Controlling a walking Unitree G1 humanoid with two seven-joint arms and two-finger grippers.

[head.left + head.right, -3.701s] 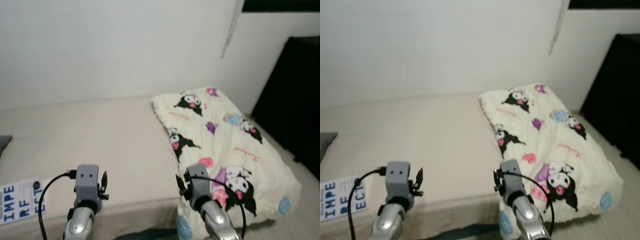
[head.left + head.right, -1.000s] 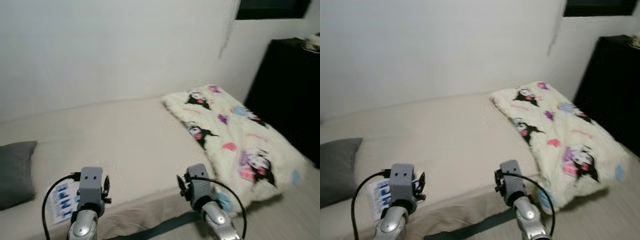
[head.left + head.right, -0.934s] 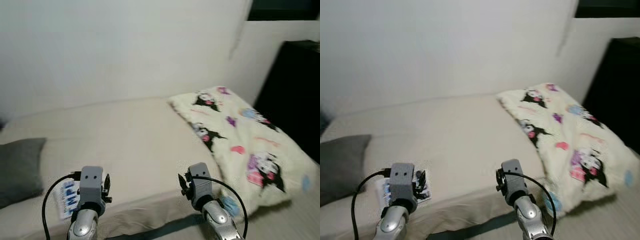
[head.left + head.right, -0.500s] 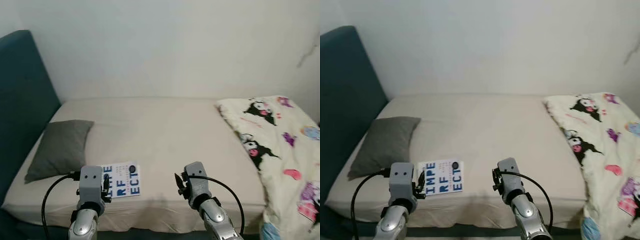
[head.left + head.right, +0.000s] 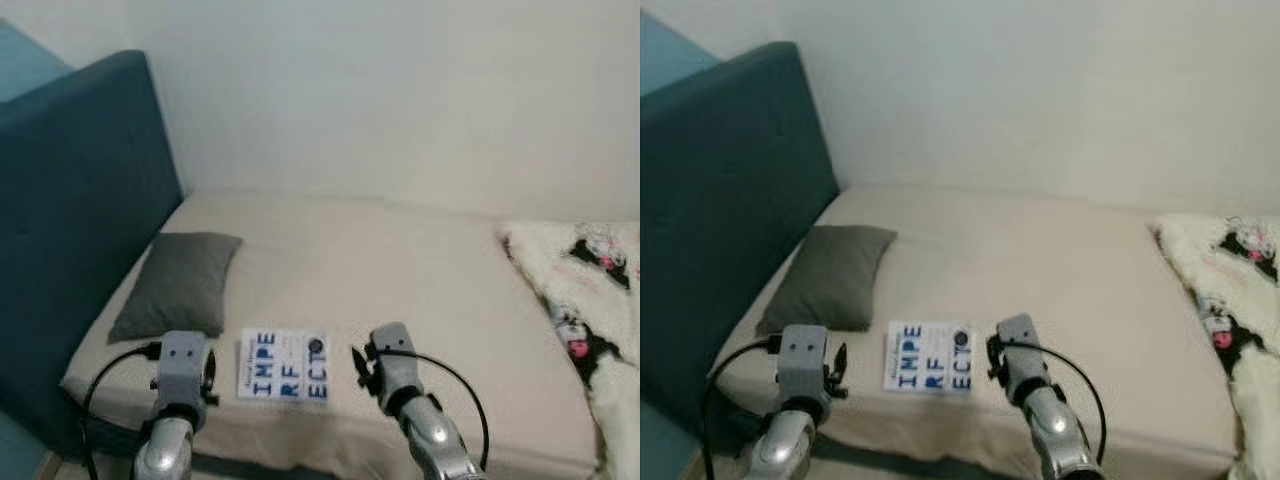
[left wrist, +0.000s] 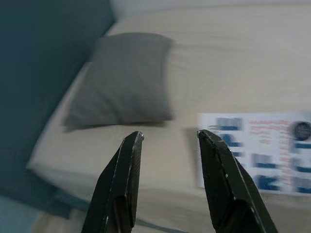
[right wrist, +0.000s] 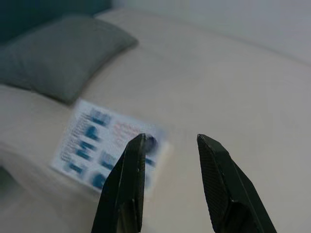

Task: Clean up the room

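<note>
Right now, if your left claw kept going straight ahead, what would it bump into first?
Probably the bare bed sheet. The left gripper, fingers open, points at the strip between the grey pillow and the white book with blue letters. Depth is hard to judge, so it might graze the book's edge.

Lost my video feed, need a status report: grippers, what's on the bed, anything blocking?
Left gripper and right gripper open, empty, short of the bed. Book flat near front edge, grey pillow beside it. Nothing blocking.
</note>
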